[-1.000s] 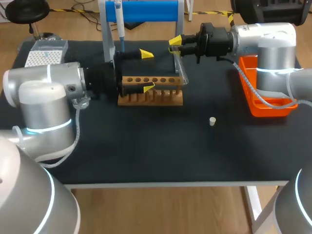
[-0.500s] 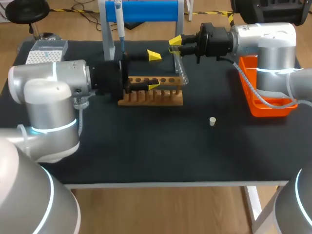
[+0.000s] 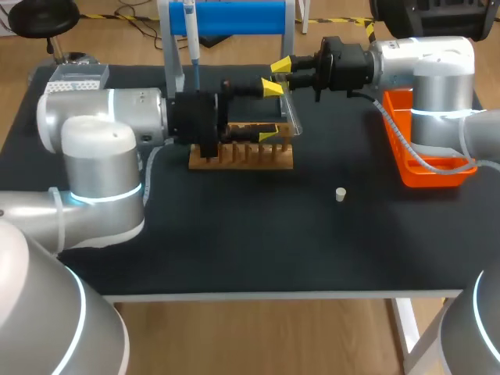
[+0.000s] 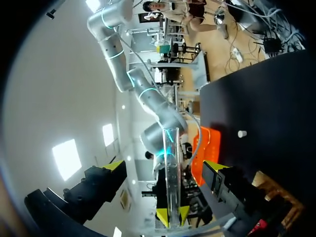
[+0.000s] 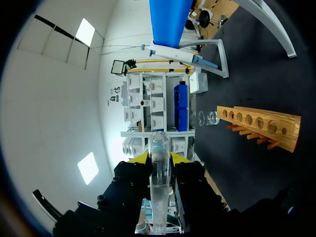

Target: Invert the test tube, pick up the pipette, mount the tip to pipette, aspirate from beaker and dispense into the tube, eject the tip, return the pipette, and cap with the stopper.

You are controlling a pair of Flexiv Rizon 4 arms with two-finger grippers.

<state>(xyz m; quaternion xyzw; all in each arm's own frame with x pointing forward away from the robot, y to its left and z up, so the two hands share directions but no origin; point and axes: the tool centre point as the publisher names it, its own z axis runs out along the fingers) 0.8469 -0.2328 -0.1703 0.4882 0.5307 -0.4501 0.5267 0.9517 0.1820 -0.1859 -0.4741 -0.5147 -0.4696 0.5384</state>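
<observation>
My right gripper [image 3: 280, 73] is shut on a clear test tube [image 3: 291, 108], which hangs slanted above the right end of the wooden rack [image 3: 242, 156]. In the right wrist view the tube [image 5: 159, 187] stands between the yellow fingertips [image 5: 142, 157]. My left gripper [image 3: 270, 111] is open with one finger on each side of the tube, not touching it. In the left wrist view the tube [image 4: 173, 185] rises between the wide-apart fingers [image 4: 114, 166]. The pipette [image 3: 190, 33] hangs on the blue stand [image 3: 234, 17]. A small white stopper [image 3: 340, 194] lies on the mat. The beaker [image 5: 207, 118] shows beyond the rack [image 5: 261, 126].
A tip box [image 3: 74, 84] sits at the back left corner. An orange bin [image 3: 428, 168] stands at the right edge under my right arm. The stopper [image 4: 241, 133] lies alone on the dark mat in front of the rack.
My left arm has moved right along the rack, bringing its open fingers to either side of the tube. The right arm and the tube have not moved.
</observation>
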